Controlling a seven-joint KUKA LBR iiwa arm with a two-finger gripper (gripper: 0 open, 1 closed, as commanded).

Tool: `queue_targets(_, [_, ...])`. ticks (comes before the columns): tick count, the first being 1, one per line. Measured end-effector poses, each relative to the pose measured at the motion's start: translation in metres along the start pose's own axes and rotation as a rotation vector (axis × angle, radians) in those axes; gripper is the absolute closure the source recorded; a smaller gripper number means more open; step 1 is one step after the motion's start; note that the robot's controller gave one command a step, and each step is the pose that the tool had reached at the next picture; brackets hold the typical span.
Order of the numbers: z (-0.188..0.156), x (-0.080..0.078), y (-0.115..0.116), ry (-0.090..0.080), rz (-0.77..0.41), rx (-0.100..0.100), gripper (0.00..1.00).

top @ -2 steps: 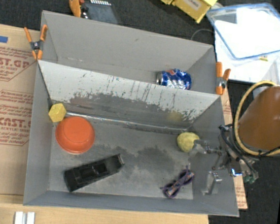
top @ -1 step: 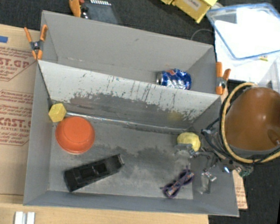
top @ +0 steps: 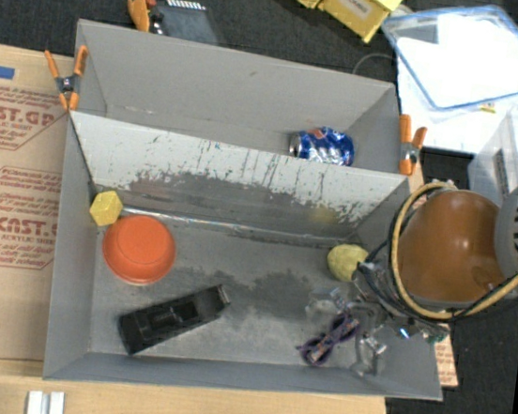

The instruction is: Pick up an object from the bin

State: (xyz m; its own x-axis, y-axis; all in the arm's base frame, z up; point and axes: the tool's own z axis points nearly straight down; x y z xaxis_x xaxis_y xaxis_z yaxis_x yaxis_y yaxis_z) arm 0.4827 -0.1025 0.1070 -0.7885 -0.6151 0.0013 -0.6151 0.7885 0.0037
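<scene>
In the bin [top: 229, 287], a can [top: 323, 146] lies by the back wall. At left a block [top: 105, 208] touches a bowl [top: 139, 248], a stapler [top: 171, 319] before them. A ball [top: 347, 260] lies at right.

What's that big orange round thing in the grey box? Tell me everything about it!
The orange round thing looks like a smooth, plain plastic cup or bowl seen from above. I cannot tell which way up it stands. It sits on the bin floor at the left side, close to the sloping left wall. A small yellow block lies at its upper left edge and seems to touch it. A black oblong thing lies just in front of it, apart from it.
</scene>
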Motion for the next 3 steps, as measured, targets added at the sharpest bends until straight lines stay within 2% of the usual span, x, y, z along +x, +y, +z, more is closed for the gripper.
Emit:
queue_targets(1, [0.025,-0.005,0.000,-0.006,-0.302,0.011,0.00])
queue_targets(2, [0.037,-0.019,-0.011,-0.004,-0.576,0.003,1.00])
queue_targets(3, [0.037,-0.019,-0.011,-0.004,-0.577,0.003,1.00])
